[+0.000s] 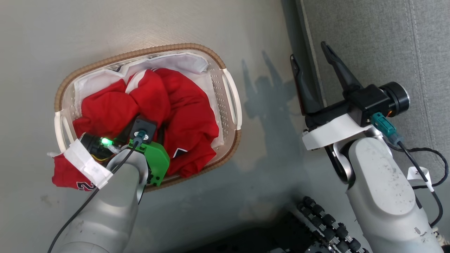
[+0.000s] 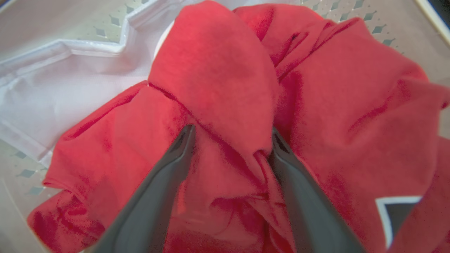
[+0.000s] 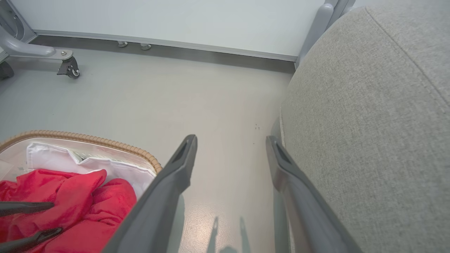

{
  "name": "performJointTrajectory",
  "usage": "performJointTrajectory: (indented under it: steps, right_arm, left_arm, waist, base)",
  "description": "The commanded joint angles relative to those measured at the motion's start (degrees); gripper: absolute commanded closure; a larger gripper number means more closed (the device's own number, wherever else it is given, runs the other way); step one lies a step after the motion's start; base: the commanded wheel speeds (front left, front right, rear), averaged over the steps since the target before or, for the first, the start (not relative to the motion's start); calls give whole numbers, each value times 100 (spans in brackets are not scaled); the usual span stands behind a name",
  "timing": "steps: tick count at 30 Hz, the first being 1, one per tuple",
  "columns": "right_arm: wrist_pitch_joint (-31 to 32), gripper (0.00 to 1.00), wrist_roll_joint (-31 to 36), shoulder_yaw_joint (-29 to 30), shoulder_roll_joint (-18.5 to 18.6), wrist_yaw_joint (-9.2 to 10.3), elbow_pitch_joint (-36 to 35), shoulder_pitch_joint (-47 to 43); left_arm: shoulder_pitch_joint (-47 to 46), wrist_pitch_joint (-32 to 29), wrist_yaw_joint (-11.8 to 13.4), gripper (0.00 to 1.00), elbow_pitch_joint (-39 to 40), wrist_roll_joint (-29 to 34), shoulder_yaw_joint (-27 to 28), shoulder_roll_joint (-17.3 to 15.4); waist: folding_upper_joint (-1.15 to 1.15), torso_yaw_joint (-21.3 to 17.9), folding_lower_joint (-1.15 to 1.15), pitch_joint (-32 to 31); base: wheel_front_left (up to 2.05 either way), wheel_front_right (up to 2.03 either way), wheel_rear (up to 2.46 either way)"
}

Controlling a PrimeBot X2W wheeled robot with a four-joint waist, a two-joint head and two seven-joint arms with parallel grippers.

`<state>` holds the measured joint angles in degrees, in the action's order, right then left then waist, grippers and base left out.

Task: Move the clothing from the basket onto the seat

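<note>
The basket (image 1: 140,52) stands on the floor, heaped with red clothing (image 1: 190,116). One red piece with a white numeral (image 1: 66,175) hangs over its near left rim. My left gripper (image 2: 230,135) reaches down into the heap. It is open, with a raised red fold (image 2: 218,77) between its two fingers and the tips pressed into the cloth. The grey seat (image 1: 386,42) lies to the right. My right gripper (image 1: 308,51) hovers open and holds nothing at the seat's left edge. In the right wrist view, that gripper (image 3: 231,138) is above bare floor beside the seat (image 3: 369,123).
A white liner cloth (image 2: 52,88) lines the basket. Grey floor separates the basket from the seat. A wheeled metal leg (image 3: 70,68) stands near the far wall. My dark base with rollers (image 1: 327,225) sits at the bottom right, and a black cable (image 1: 422,168) loops beside my right forearm.
</note>
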<state>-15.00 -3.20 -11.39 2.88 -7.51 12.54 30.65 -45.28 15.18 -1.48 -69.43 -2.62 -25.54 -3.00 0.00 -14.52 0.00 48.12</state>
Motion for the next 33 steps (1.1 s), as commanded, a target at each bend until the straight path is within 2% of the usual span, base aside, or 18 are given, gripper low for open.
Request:
performJointTrajectory:
  steps: [1, 4, 5, 6, 7, 16, 33]
  right_arm:
    - [-27, 0, -37, -9, 12, 4, 7, -68]
    - [-27, 0, -55, -29, 12, 4, 16, -86]
    - [-27, 0, -58, -32, 12, 4, 18, -91]
    - [-27, 0, -65, -37, 12, 4, 22, -100]
    - [-27, 0, -66, -36, 12, 4, 29, -106]
    - [-28, 0, -33, -79, 14, 4, 186, -187]
    - [-27, 0, -133, -146, 15, 4, 516, -579]
  left_arm:
    - [-95, -4, 33, 0, -78, -39, 27, -42]
    - [-147, -39, 56, 0, -236, -121, 51, -36]
    - [-152, -33, 43, 24, -260, -136, 43, -35]
    - [-164, -32, 26, 95, -282, -128, 20, -33]
    - [-182, -28, 22, 100, -295, -139, 19, -32]
    - [58, 1, 23, 100, 37, -292, 2, -14]
    - [1195, -2, -14, 100, 1181, -415, 48, -54]
  waist:
    - [0, -1, 0, -5]
    - [0, -1, 0, -12]
    - [0, 0, 0, -15]
    - [0, 4, 0, -23]
    - [0, 9, 0, -32]
    - [0, 134, 0, -432]
    - [0, 603, 0, -1778]
  base:
    - [0, 0, 0]
    - [0, 0, 0]
    - [0, 0, 0]
    - [0, 0, 0]
    - [0, 0, 0]
    - [0, 0, 0]
    - [0, 0, 0]
